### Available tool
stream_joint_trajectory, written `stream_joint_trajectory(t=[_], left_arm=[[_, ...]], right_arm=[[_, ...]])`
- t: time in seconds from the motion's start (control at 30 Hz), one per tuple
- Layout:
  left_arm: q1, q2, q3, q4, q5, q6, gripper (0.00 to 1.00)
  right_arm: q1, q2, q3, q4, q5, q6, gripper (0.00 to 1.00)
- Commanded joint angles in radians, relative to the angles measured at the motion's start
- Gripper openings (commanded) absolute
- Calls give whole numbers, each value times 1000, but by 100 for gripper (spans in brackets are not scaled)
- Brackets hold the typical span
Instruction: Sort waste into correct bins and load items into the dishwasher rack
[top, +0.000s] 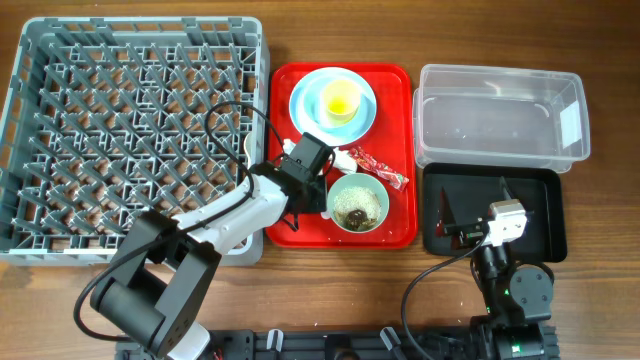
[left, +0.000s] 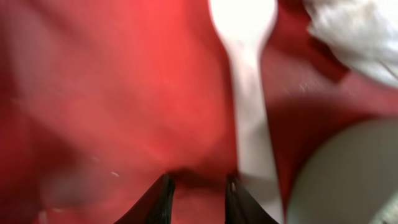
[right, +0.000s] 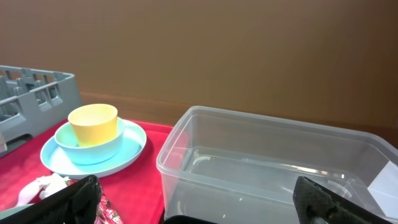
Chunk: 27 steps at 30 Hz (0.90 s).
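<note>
I'm driving a robot test bench: a lab set-up dressed as a canteen dish-clearing station. The two arms rise from a black rail at the near edge of a bare wooden worktop. A black cable loops loose over the kit. Off to the left of my left pincer sits a grey commercial dishwasher rack, and directly under that pincer lies a red canteen tray. Just ahead of my right pincer stands a clear plastic tub, with a black tray below the pincer. Behind the tub runs a plain brown backboard.
</note>
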Motion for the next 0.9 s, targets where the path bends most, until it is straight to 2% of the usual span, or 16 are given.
stream_joint_trajectory(t=[0.0, 0.13, 0.3, 0.33, 0.47, 0.53, 0.57, 0.67, 0.77, 0.87], left_arm=[[1, 9, -27, -2, 125, -7, 28], [2, 5, -27, 33, 126, -25, 28], [2, -57, -27, 37, 126, -39, 33], [0, -62, -27, 44, 126, -59, 36], [-22, -56, -27, 63, 118, -60, 38], [-42, -55, -27, 74, 95, -60, 38], [-59, -53, -27, 82, 58, -60, 42], [-87, -40, -27, 85, 9, -60, 46], [-90, -22, -27, 93, -8, -60, 46], [-88, -10, -27, 97, -98, -60, 48]], right_arm=[[-5, -2, -1, 3, -9, -5, 100], [-5, -2, -1, 3, -9, -5, 100], [-5, -2, -1, 3, -9, -5, 100], [-5, -2, -1, 3, -9, -5, 100], [-5, -2, -1, 3, -9, -5, 100], [-5, -2, -1, 3, -9, -5, 100], [-5, -2, -1, 3, -9, -5, 100], [-5, -2, -1, 3, -9, -5, 100], [-5, -2, -1, 3, -9, -5, 100], [-5, -2, -1, 3, -9, -5, 100]])
